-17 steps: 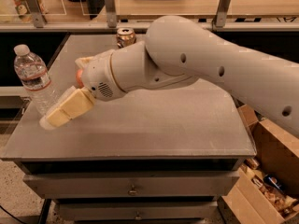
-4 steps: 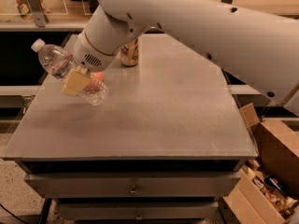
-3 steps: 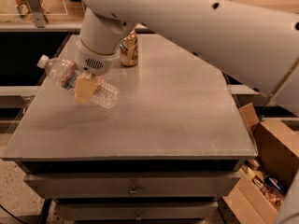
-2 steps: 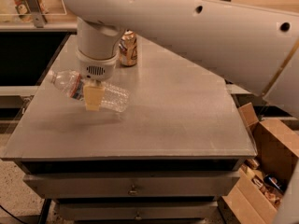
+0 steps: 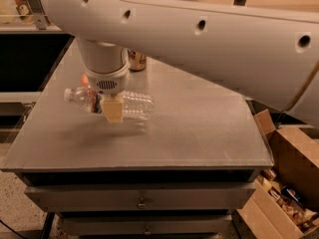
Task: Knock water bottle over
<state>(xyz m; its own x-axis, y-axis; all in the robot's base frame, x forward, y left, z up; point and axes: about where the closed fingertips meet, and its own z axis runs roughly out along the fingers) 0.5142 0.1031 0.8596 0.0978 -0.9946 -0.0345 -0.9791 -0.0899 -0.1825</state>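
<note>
Held on its side just above the middle-left of the grey bench (image 5: 199, 133), the clear water bottle (image 5: 133, 103) points its white cap to the left and its base to the right. The robot's large white arm (image 5: 199, 39) sweeps in from the upper right and turns downward. Its cream-coloured claw (image 5: 113, 111) hangs directly in front of the bottle's middle, covering the label. Whether the claw is wide or narrow cannot be told from this angle. A gold drink can (image 5: 137, 61) stands upright just behind the arm's wrist, apart from the bottle. The knock-over looks nearly done, so what remains is likely lowering the bottle onto the bench, releasing it and a clean withdrawal. Lifting the claw straight up and away would keep the round bottle from rolling toward the bench's left edge, and would avoid clipping the can. A moment earlier the bottle was tilted, cap end raised; now it is nearly level. Several seconds back it stood upright at the bench's far left, with the claw low beside it.
</note>
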